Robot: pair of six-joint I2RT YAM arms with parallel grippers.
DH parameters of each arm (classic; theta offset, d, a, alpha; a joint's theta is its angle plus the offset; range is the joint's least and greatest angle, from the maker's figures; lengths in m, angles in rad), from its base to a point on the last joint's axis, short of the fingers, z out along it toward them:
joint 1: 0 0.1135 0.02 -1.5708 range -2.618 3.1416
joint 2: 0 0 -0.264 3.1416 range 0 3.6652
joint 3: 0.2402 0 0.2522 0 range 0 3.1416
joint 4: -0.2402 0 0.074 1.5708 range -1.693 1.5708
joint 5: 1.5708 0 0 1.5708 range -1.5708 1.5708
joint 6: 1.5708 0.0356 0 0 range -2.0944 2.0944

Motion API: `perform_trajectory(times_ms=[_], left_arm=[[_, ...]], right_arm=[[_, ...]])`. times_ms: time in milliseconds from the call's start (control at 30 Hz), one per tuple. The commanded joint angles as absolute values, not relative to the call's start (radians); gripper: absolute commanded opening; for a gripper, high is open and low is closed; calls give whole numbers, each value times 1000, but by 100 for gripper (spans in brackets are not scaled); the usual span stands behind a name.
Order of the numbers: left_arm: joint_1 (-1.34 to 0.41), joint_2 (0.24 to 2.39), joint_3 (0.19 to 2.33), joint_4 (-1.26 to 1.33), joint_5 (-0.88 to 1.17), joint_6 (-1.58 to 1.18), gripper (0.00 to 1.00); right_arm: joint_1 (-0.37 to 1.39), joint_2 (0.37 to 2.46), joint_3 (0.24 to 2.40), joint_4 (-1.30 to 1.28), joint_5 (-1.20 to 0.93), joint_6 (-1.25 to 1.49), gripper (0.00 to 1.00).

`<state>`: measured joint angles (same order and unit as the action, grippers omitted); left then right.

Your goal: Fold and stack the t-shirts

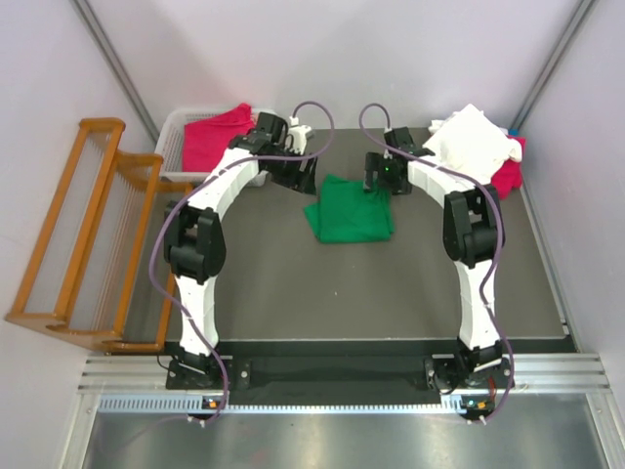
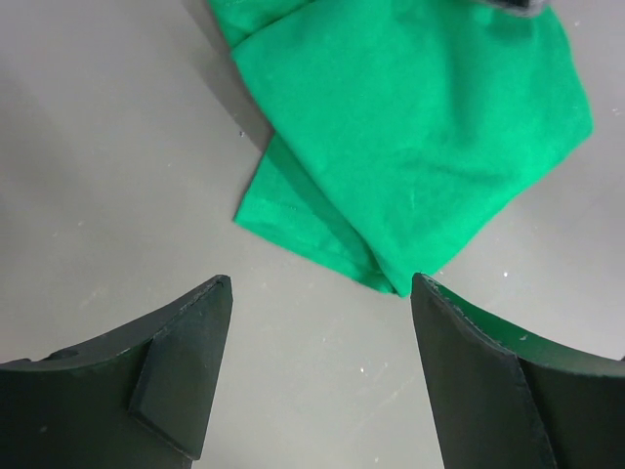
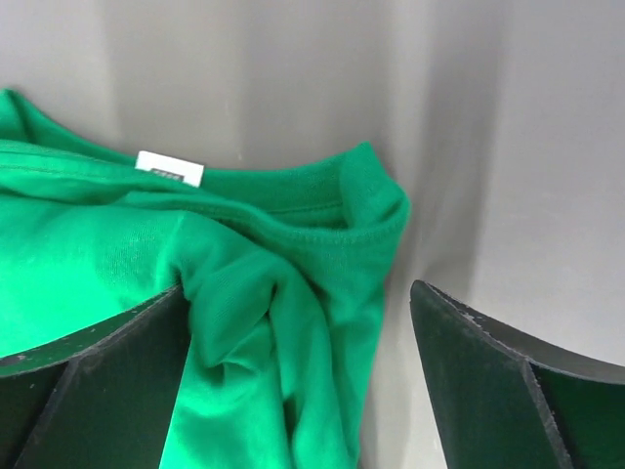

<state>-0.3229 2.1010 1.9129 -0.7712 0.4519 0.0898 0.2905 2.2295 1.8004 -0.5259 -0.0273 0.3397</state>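
A bright green t-shirt lies folded on the dark table near its middle. My left gripper hovers just off the shirt's back left corner. It is open over bare table, with the shirt's corner ahead of the fingertips. My right gripper is open at the shirt's back right edge. The bunched collar lies between its jaws against the left finger, with a gap to the right one. A white t-shirt lies on a red one at the back right.
A white basket at the back left holds a crimson shirt. An orange wooden rack stands off the table's left side. Grey walls close in the back and sides.
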Motion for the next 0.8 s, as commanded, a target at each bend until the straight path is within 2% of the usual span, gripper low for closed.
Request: perform_trajectory(times_ms=[0, 300, 433, 533, 567, 633, 667, 733, 767], left_arm=[[-293, 1968, 1891, -776, 500, 71, 78], [-229, 1827, 1761, -798, 548, 95, 78], [-210, 1796, 1717, -804, 551, 98, 78], [-193, 1778, 1688, -808, 552, 101, 78], [-183, 1770, 1681, -810, 549, 104, 78], [-170, 1763, 1669, -819, 551, 107, 78], [-157, 1756, 1667, -822, 558, 110, 78], [-134, 1752, 1669, -836, 561, 114, 78], [-126, 1750, 1667, -839, 563, 117, 78]], right_arm=[[268, 2284, 1842, -469, -89, 330, 87], [259, 2316, 1887, -466, -118, 316, 84], [258, 2329, 1893, -460, -140, 316, 76], [258, 2332, 1875, -448, -159, 324, 63], [259, 2330, 1867, -443, -166, 325, 48], [258, 2321, 1838, -428, -166, 331, 28], [258, 2316, 1830, -422, -166, 336, 11], [258, 2306, 1812, -419, -170, 337, 0], [259, 2296, 1807, -416, -175, 339, 0]])
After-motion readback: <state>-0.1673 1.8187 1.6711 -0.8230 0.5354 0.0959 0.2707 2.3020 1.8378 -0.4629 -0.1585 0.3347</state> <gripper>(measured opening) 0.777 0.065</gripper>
